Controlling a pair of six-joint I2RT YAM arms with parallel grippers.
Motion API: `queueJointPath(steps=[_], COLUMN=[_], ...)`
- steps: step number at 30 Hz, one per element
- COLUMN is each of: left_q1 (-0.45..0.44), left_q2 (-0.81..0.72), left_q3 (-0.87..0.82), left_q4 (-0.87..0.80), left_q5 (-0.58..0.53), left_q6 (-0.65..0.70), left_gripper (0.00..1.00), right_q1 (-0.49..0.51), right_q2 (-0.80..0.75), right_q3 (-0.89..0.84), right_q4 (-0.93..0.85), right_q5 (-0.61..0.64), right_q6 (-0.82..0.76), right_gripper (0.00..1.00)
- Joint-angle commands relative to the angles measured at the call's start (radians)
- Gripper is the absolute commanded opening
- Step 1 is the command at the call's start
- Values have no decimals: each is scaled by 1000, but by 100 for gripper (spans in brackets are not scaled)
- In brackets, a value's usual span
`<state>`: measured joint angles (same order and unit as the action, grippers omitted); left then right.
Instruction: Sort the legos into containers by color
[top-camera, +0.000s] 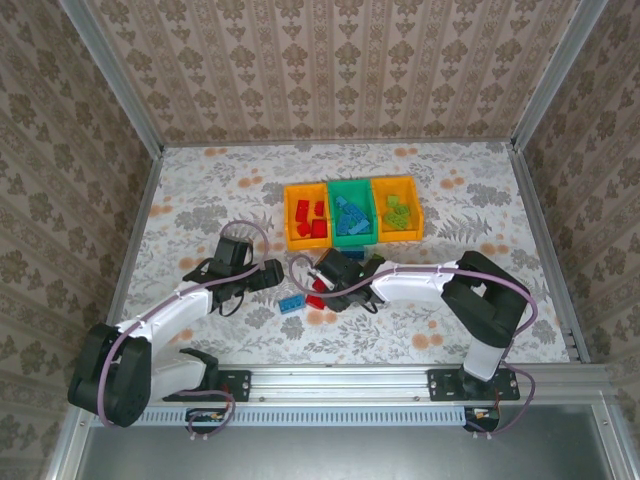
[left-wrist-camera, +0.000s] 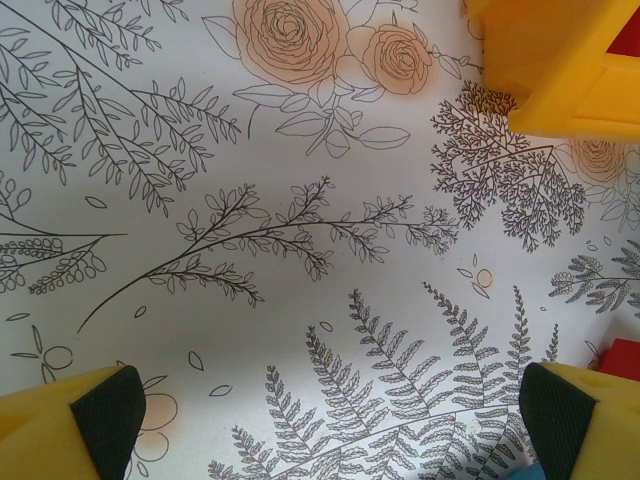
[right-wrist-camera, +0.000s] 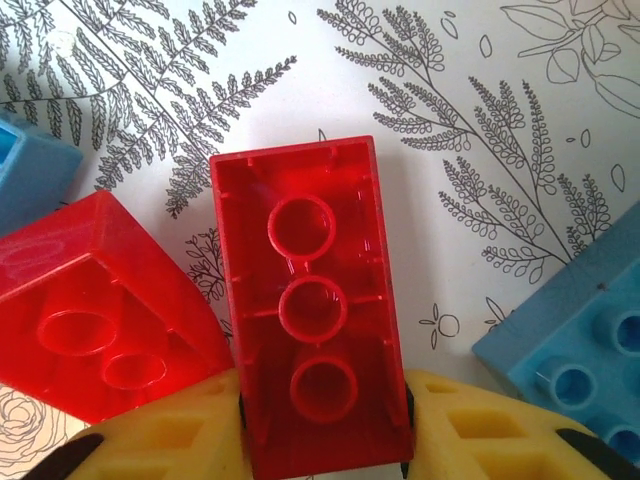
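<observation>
Pinch by right fingers (right-wrist-camera: 180, 440) on red brick (right-wrist-camera: 310, 300); lift straight, clear of neighbouring red brick (right-wrist-camera: 90, 300). Left fingers (left-wrist-camera: 50, 430) wide apart.

The left arm (top-camera: 170, 312) and right arm (top-camera: 415, 282) share white links between bulky black joints, and a mauve cable (top-camera: 245, 223) loops along each. Their fingers (right-wrist-camera: 190, 440) are yellow plastic with moulded recesses, faced with black pads (left-wrist-camera: 110, 420).

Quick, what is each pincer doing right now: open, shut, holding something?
Left pincer: open, holding nothing.
Right pincer: closing on a red brick, which has its hollow underside facing the camera.
</observation>
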<state>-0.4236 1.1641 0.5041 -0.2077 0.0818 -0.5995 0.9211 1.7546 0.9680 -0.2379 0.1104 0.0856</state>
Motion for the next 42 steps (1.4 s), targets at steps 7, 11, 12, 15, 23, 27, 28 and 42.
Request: queueJointPath(steps=[7, 11, 12, 15, 23, 27, 28, 42], left_q1=[6, 7, 6, 6, 6, 8, 6, 6], left_q2=[6, 6, 7, 6, 3, 3, 3, 2], left_q3=[-4, -3, -3, -3, -4, -10, -10, -16], left_q4=[12, 11, 13, 15, 22, 25, 24, 27], left_q5=[11, 13, 12, 15, 24, 20, 20, 42], left_q6=[-13, -13, -11, -11, -15, -12, -11, 17], left_gripper=[100, 100, 100, 100, 100, 100, 100, 100], right_q1=[-2, -18, -24, -48, -146, -188, -196, -254], right_q2=[-110, -134, -135, -130, -20, 75, 99, 322], right_q3=[-1, 12, 21, 71, 290, 427, 459, 720], right_q4=[-8, -1, -2, -12, -76, -127, -139, -198], right_q5=[51, 55, 64, 103, 105, 61, 48, -80], right_q6=[28, 44, 49, 73, 224, 308, 322, 438], right_gripper=[29, 28, 28, 28, 27, 27, 27, 33])
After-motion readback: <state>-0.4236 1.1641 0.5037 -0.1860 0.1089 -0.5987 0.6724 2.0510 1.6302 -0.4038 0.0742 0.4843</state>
